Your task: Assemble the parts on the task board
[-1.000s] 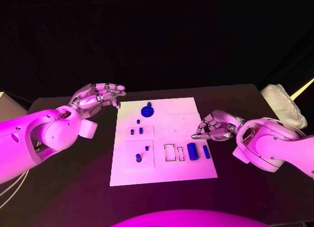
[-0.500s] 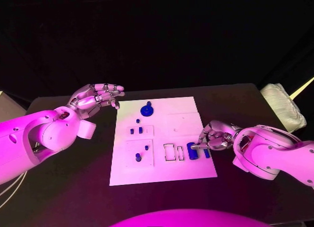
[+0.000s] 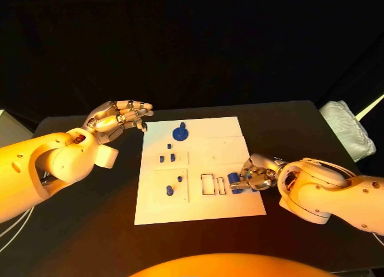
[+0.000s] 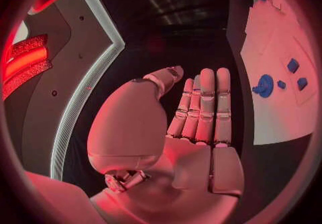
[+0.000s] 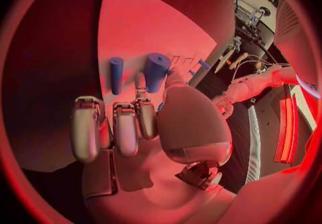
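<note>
We judge our right robot hand (image 3: 252, 173) is reaching for the thick block (image 5: 156, 71) on the board (image 3: 200, 210), fingers curled just over it; we cannot tell whether it is pinched yet. We should close squarely on its smooth blue sides, sparing the thin bar (image 5: 116, 73) beside it. Our left robot hand (image 3: 118, 118) hovers empty, fingers loosely curled, off the board's far corner above the dark surface (image 3: 308, 124).

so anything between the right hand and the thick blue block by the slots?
Nothing visible. The right hand is already at the thick blue block, fingers reaching it; whether it is gripped is unclear. The thin blue bar lies beside it, apart.
</note>
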